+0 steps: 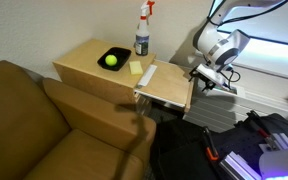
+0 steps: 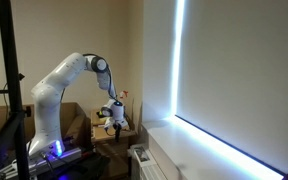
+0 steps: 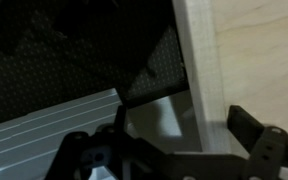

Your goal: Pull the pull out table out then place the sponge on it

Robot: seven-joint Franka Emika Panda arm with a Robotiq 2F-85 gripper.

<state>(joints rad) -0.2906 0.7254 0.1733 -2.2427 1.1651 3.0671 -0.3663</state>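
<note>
The pull out table (image 1: 170,90) is a thin tan board that sticks out from the light wood cabinet (image 1: 84,62) toward the robot. The pale yellow sponge (image 1: 136,68) lies on the cabinet's fixed top, beside the board's inner end. My gripper (image 1: 204,76) hovers at the board's outer edge. In the wrist view the gripper (image 3: 184,130) is open, with its fingers wide apart on either side of the board's edge (image 3: 194,80) and nothing held. In an exterior view the gripper (image 2: 114,118) hangs low over the cabinet; the sponge is hidden there.
A black dish (image 1: 111,59) with a yellow-green ball and a spray bottle (image 1: 142,30) stand on the cabinet top. A brown sofa (image 1: 44,125) adjoins the cabinet. Dark bags (image 1: 234,145) lie on the floor below the board. A bright window blind (image 2: 234,70) is nearby.
</note>
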